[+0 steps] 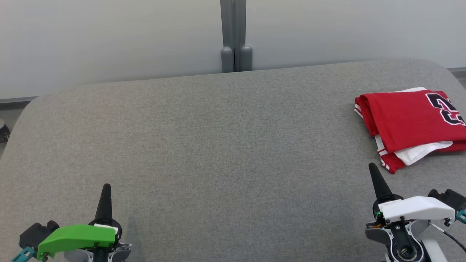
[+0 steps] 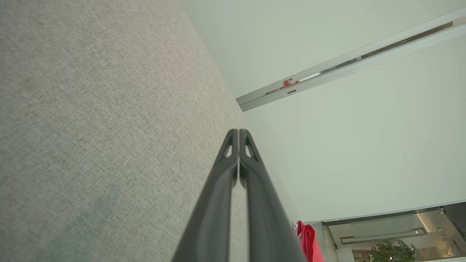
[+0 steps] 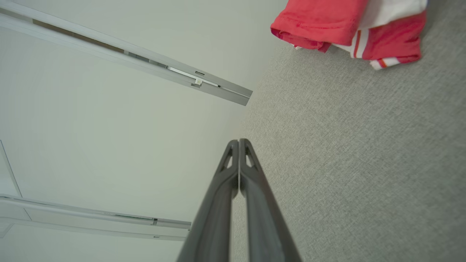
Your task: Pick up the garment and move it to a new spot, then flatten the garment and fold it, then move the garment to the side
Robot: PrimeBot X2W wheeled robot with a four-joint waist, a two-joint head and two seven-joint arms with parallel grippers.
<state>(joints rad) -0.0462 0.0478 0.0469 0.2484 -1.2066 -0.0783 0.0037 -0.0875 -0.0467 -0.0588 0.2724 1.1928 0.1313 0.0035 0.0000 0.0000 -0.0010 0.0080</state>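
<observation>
1. The garment [image 1: 407,123], a folded red jersey with white trim, lies on the grey bench [image 1: 218,138] at 3 o'clock in the head view. The frame edge cuts off its right portion. The dark printed number [image 1: 446,109] is also cut off and cannot be read in full.
2. A white layer protrudes from under the top red fold at the garment's 5 o'clock side. The layers below it are hidden.
3. The left pincer [image 1: 106,186] sits at 7 o'clock under a green cover [image 1: 76,238]. In the head view it reads as a single dark spike. The left wrist view shows the left pincer [image 2: 239,131] with both fingers pressed tip to tip and nothing gripped.
4. The right pincer [image 1: 372,166] sits at 5 o'clock under a white cover [image 1: 417,207], near the garment's closest corner but not touching it. In the right wrist view the right pincer [image 3: 239,141] is fully closed and empty.
5. In the left wrist view the garment [image 2: 311,243] is a red sliver at 5 o'clock, and its folds are too small to make out. In the right wrist view the garment [image 3: 327,22] sits at 1 o'clock, cut by the top edge, with its striped hems visible.
6. A grey post [image 1: 236,36] stands behind the bench at 12 o'clock.
</observation>
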